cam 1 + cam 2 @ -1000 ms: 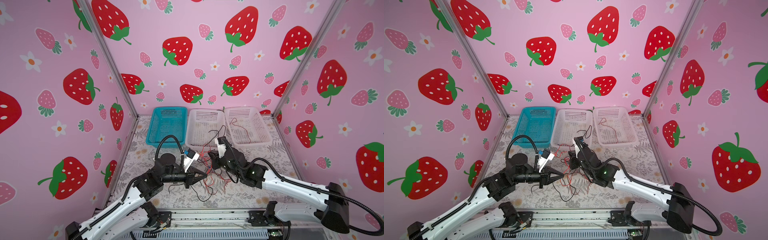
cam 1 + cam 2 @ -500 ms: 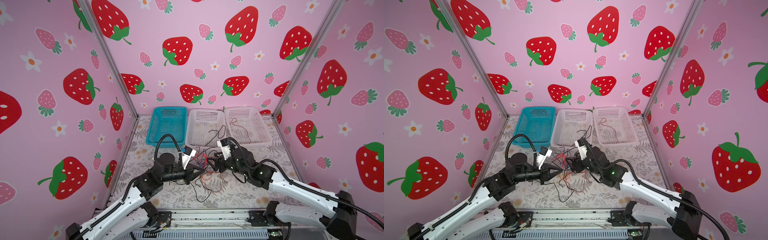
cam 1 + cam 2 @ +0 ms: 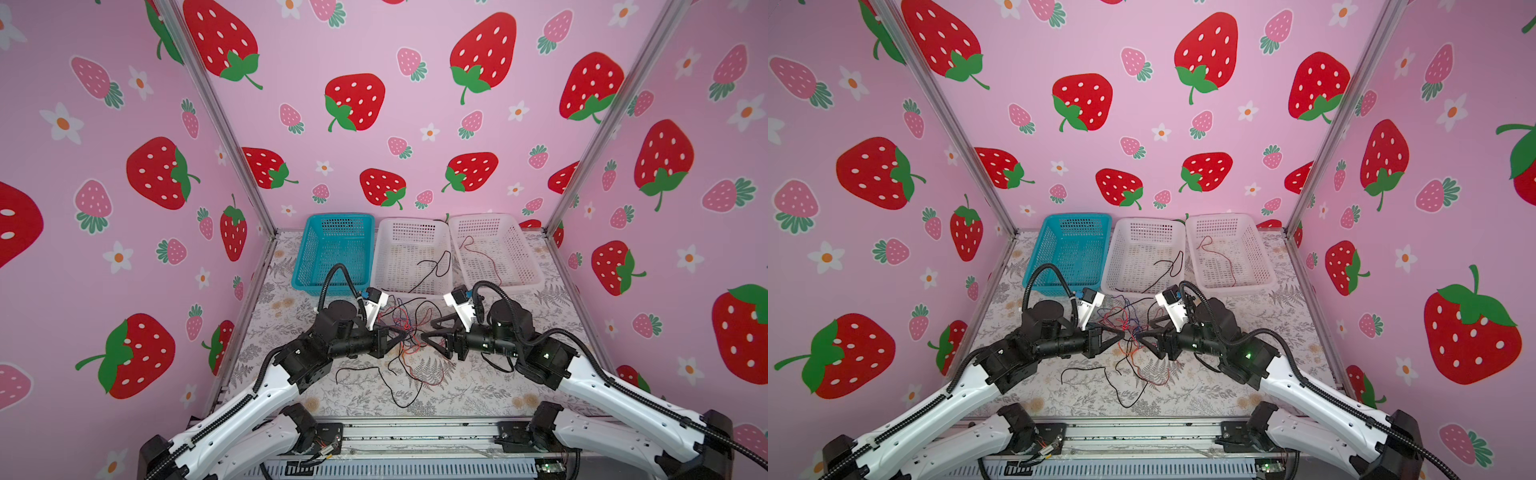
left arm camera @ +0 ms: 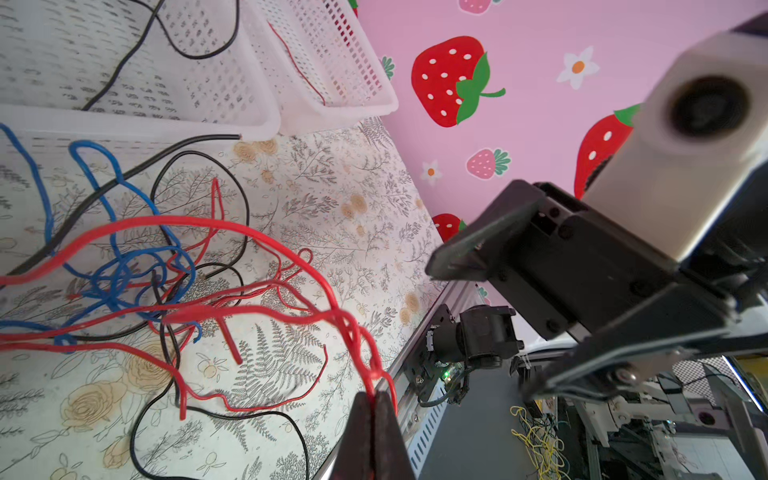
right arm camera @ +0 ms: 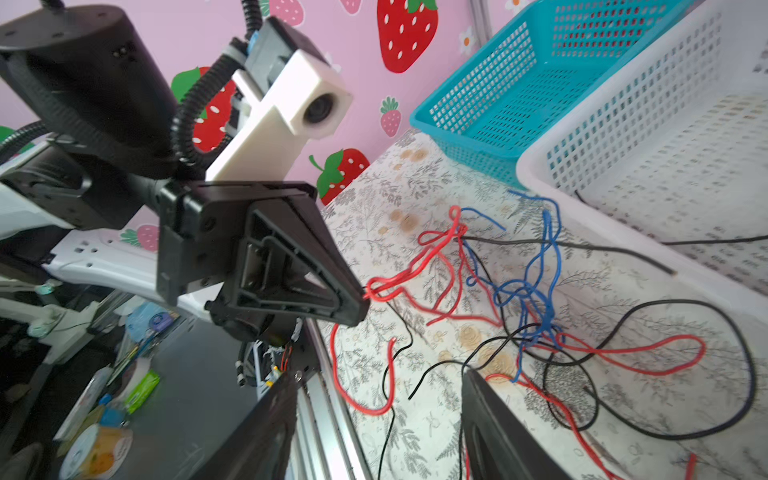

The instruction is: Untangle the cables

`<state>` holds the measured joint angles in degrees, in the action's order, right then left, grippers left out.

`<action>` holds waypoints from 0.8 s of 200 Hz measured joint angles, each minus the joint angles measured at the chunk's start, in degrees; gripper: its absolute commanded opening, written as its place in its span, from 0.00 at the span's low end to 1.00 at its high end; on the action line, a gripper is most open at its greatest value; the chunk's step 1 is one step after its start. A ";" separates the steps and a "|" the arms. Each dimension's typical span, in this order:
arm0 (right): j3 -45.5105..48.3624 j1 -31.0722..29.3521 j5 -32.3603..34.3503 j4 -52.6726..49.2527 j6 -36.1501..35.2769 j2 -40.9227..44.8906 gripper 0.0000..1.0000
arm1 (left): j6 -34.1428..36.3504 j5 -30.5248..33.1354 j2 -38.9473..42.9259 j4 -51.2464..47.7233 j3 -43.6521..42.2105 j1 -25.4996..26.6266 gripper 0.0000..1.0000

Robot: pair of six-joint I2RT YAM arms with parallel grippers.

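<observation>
The cables [image 3: 409, 332] lie knotted on the surface [image 3: 478, 395] just before the middle white basket [image 3: 390, 287]. The left tool [image 4: 376, 401] is closed tight on a red cable [image 4: 365, 357]. The right tool [image 5: 374, 415] stands open and empty. If the left tool pulls alone, I think the blue-red knot may tighten.

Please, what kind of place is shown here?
Probably a robot test booth: strawberry-print panels enclose a table, a left arm and right arm are mounted at its front, and tangled wires lie near baskets.

White arms [image 3: 249, 409], black joints [image 3: 338, 322], ribbed black hoses [image 3: 337, 267].
</observation>
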<state>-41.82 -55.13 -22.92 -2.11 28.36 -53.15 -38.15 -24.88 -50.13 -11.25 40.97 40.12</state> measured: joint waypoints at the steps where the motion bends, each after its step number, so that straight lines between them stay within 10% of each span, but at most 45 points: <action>1: 0.04 -0.02 -0.11 0.02 -0.02 0.00 0.60 | -0.07 0.09 0.00 -0.02 0.00 0.00 0.00; 83: 1.66 -9.33 -1.53 2.21 -5.57 1.25 0.55 | -5.27 2.36 -4.59 -3.56 2.97 0.00 0.00; 160: 0.94 -13.57 11.72 3.80 -12.15 -8.98 0.45 | -7.76 2.82 -6.08 -5.73 4.13 0.00 0.00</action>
<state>-40.88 -68.71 -11.20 1.69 16.21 -62.13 -45.91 -22.06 -56.21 -16.97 45.10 40.12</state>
